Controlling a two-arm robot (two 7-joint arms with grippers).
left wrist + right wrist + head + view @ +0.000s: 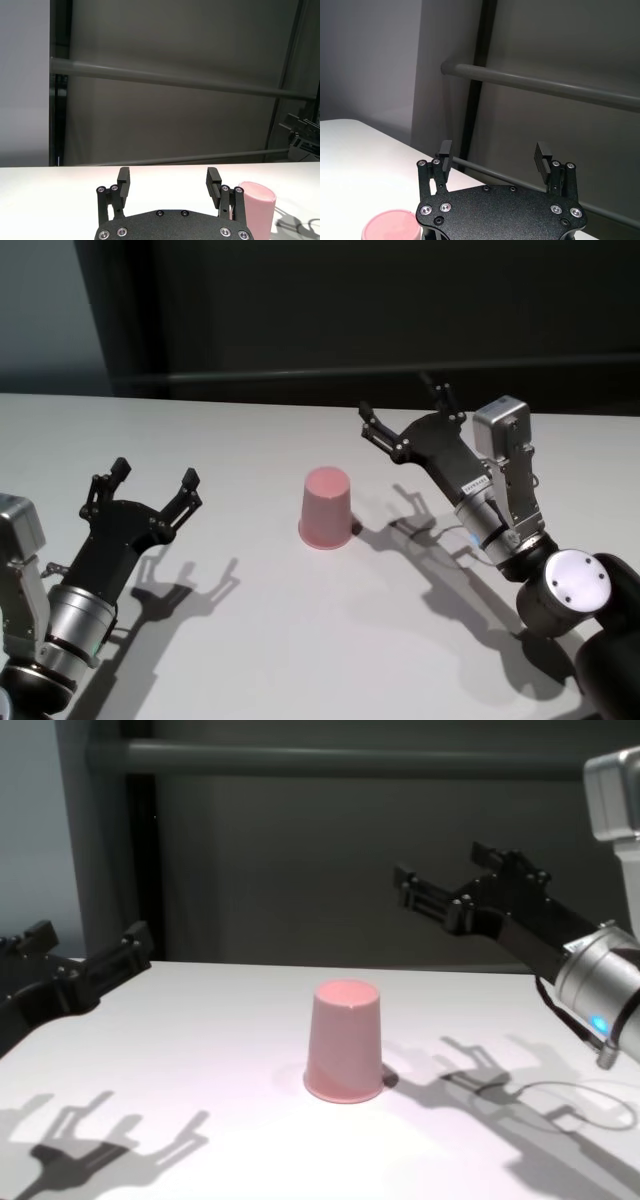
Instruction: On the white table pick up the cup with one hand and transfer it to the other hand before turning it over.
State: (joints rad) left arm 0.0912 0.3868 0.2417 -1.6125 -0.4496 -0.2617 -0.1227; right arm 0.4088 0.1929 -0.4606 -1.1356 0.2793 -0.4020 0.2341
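**Pink cup stands rim-down at mid-worktop, both grippers spread and clear of it**

The cup (327,508) sits on the white worktop (300,640) about midway between the two arms, upside down: its wider rim rests on the surface and its narrower flat base faces up. It looks like thin, smooth plastic, so it is probably very light and somewhat slippery, with walls that may flex under a hard squeeze. The taper matters, since a pinch high on the narrowing wall could let it slide out of the pads. A moderate grip across the middle of the wall, from the side, seems the safest hold, and one that leaves part of the wall bare for a second gripper.

The right gripper (408,418) hangs above the worktop to the right of the cup and a little farther back, its fingers spread wide and holding nothing. The left gripper (153,482) hovers to the left of the cup, well apart from it, likewise spread and empty.

Nothing else lies on the worktop near the cup; only the arms' shadows fall across it. A dark wall with a horizontal rail (350,758) stands beyond the far edge. Neither arm's path to the cup appears blocked.
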